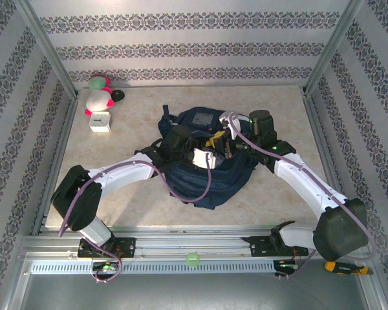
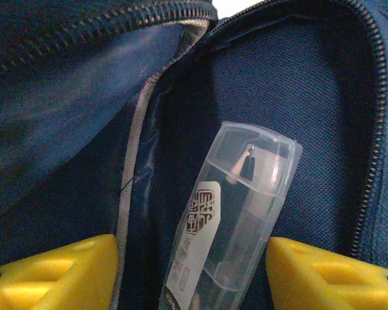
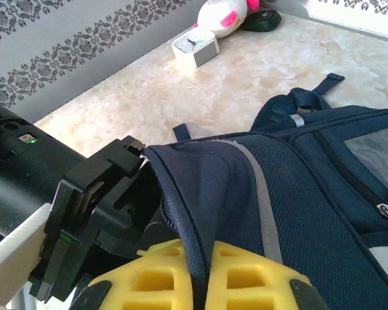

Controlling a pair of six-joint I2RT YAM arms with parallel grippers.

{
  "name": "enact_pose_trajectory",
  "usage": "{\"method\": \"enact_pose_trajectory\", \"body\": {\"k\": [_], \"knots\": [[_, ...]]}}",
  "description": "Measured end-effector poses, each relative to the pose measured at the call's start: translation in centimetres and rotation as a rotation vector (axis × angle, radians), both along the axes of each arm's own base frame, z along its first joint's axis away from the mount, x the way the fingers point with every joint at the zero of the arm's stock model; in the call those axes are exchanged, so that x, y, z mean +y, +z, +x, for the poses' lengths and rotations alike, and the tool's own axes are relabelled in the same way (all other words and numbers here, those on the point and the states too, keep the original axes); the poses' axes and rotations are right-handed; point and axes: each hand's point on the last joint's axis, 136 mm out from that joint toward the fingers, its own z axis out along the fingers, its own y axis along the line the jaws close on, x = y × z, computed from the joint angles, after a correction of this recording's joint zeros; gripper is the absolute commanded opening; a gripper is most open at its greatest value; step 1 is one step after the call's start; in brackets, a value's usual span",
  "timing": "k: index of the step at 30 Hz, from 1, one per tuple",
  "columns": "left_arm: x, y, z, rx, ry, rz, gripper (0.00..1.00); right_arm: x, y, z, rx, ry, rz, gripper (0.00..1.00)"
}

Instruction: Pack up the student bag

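**Bag mouth pinched open, pen case inside**

Student bag [image 1: 207,184] lies mid-table [image 1: 278,194]. It is soft navy fabric, floppy and probably light. Best hold is the stiffer zip rim or a strap, since the slack panels would just fold.

Right gripper [image 3: 197,278]: jaws closed on the bag's opening rim, fabric pinched between.

Left gripper [image 2: 191,278], inside the bag: jaws part open, gripping nothing. A clear plastic pen case [image 2: 233,213] sits between them; contact unclear.

Beyond the bag, far left: white clock [image 1: 100,121], plush toy [image 1: 98,97].

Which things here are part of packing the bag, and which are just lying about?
Job in hand: bag, pen case, left gripper, right gripper pinching the bag's rim.
Lying about: plush toy, clock.
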Motion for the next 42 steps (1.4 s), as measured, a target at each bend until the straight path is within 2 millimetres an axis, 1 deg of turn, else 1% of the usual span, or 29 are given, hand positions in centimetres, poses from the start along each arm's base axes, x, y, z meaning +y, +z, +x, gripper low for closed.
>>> {"method": "enact_pose_trajectory", "body": {"k": [2,6,8,11,17,20,23,24,28,30,32,34,37,39,42], "knots": [[-0.2,-0.1,0.4,0.004,0.005,0.010,0.50,0.0,0.0,0.0,0.002,-0.001,0.001,0.02],[-0.7,0.1,1.7,0.007,0.040,0.010,0.40,-0.2,0.0,0.2,0.007,-0.012,0.003,0.02],[-0.9,0.0,2.3,0.010,0.057,0.011,0.39,-0.4,0.0,0.4,0.008,-0.023,0.001,0.02],[-1.2,0.0,2.6,0.013,0.061,0.012,0.39,-0.8,0.1,0.8,0.001,-0.043,0.000,0.02],[-1.2,0.2,2.4,0.054,0.082,-0.013,0.41,-0.9,0.1,0.9,0.003,-0.050,0.003,0.02],[-0.6,0.8,1.5,0.134,0.130,-0.051,0.41,-0.8,0.1,0.8,0.016,-0.049,0.011,0.02],[0.7,2.1,-0.3,0.242,0.199,-0.128,0.41,-0.7,0.2,0.8,0.030,-0.052,0.021,0.02],[1.3,2.8,-1.1,0.284,0.231,-0.164,0.41,-0.7,0.2,0.8,0.034,-0.053,0.023,0.02],[3.1,5.5,-3.5,0.473,0.378,-0.355,0.36,-0.8,0.2,0.9,0.051,-0.063,0.034,0.02],[4.0,6.0,-4.3,0.605,0.485,-0.461,0.34,-0.8,0.2,0.9,0.057,-0.064,0.039,0.02],[4.8,5.4,-4.8,0.751,0.616,-0.560,0.33,-0.8,0.2,0.9,0.064,-0.067,0.044,0.02],[5.7,3.7,-5.1,0.905,0.765,-0.650,0.30,-0.8,0.3,0.9,0.069,-0.070,0.050,0.02],[6.3,1.1,-5.3,1.090,0.954,-0.766,0.29,-0.8,0.4,1.0,0.075,-0.077,0.061,0.02],[6.1,0.4,-5.5,1.182,1.036,-0.834,0.28,-0.7,0.4,1.1,0.080,-0.080,0.067,0.02],[4.7,0.7,-5.4,1.271,1.091,-0.931,0.24,-0.7,0.3,1.1,0.084,-0.084,0.076,0.02]]}}
